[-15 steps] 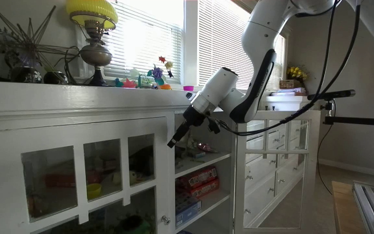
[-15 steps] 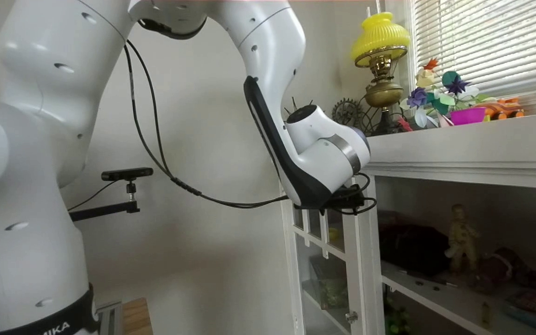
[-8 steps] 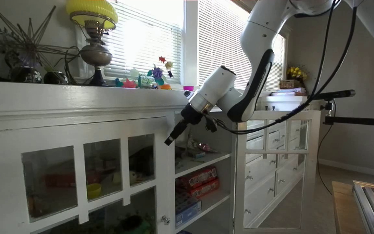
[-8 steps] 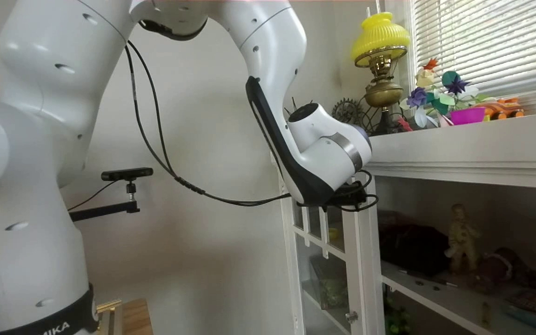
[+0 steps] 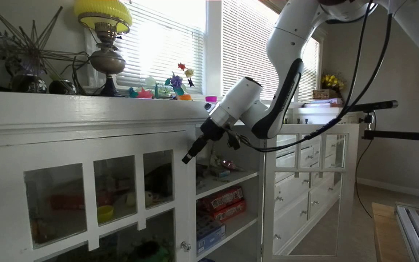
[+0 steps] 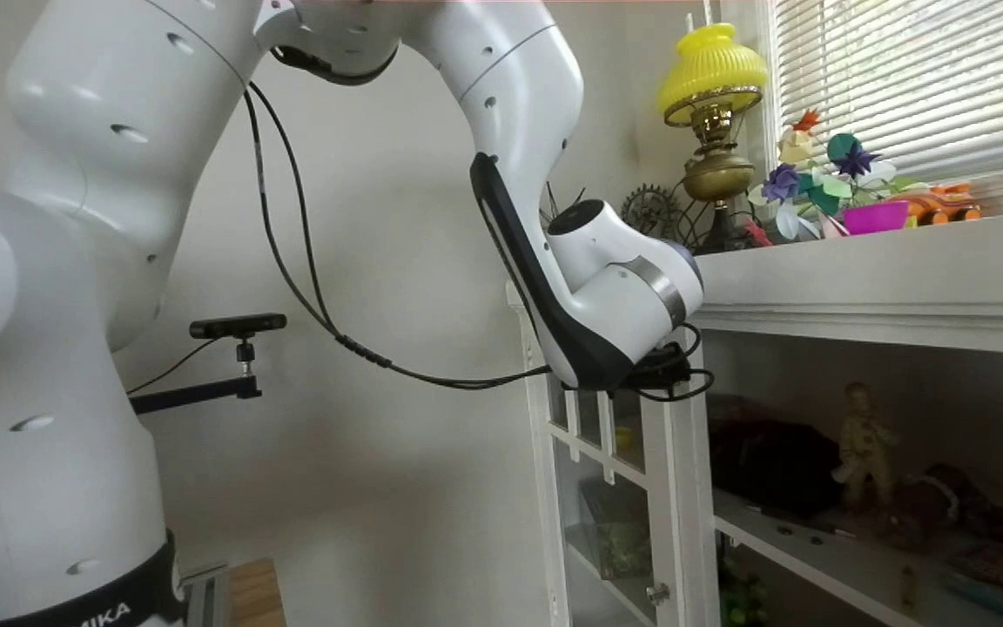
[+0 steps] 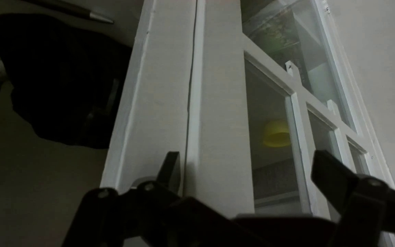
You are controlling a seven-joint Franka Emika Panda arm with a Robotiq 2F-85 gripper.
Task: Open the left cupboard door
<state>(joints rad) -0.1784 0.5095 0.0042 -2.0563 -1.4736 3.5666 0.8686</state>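
The left cupboard door (image 5: 90,207) is wide and white, with glass panes split by white bars. It is shut. It also shows in an exterior view (image 6: 663,505) and in the wrist view (image 7: 223,103). Its small metal knob (image 5: 185,246) is low on the edge near the open shelves and also shows in an exterior view (image 6: 657,593). My gripper (image 5: 186,160) is in front of the door's upper edge on the knob side, well above the knob. In the wrist view the gripper (image 7: 244,159) is open, with nothing between its fingers. The wrist hides the fingers in an exterior view.
A neighbouring glass door (image 5: 268,218) stands swung open beside open shelves (image 5: 227,183) with toys and boxes. The ledge (image 5: 86,109) above the door juts out and bears a yellow lamp (image 5: 107,62) and paper flowers. A camera on a bar (image 6: 238,326) stands by the wall.
The arm and gripper have drifted slightly toward the door's side, leftward in an exterior view. The door has not moved.
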